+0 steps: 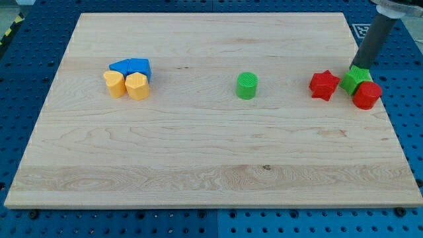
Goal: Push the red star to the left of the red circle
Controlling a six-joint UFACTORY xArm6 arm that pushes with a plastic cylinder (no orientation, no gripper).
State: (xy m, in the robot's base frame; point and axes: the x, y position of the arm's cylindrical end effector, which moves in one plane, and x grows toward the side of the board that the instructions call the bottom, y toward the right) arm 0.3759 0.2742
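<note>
- Pincer: none on this arm; it ends in a dark rod, and my tip [357, 67] rests at the upper edge of the green block [355, 79], so no wide or narrow state applies.
- From the red star [323, 85], my tip lies at about 2 o'clock, close but apart.
- Red star sits on the surface [211, 165] toward its right side, at 9 o'clock of the green block and just beside it.
- Red circle [367, 95] lies at about 4 o'clock of the green block, touching it, and at roughly 3 o'clock of the star, with the green block partly between them.
- Green cylinder [247, 85] stands alone near the surface's middle, at 9 o'clock of the star, well apart.
- Far off at 9 o'clock, two yellow blocks [126, 85] sit side by side, touching two blue blocks [131, 67] at their 12 o'clock.
</note>
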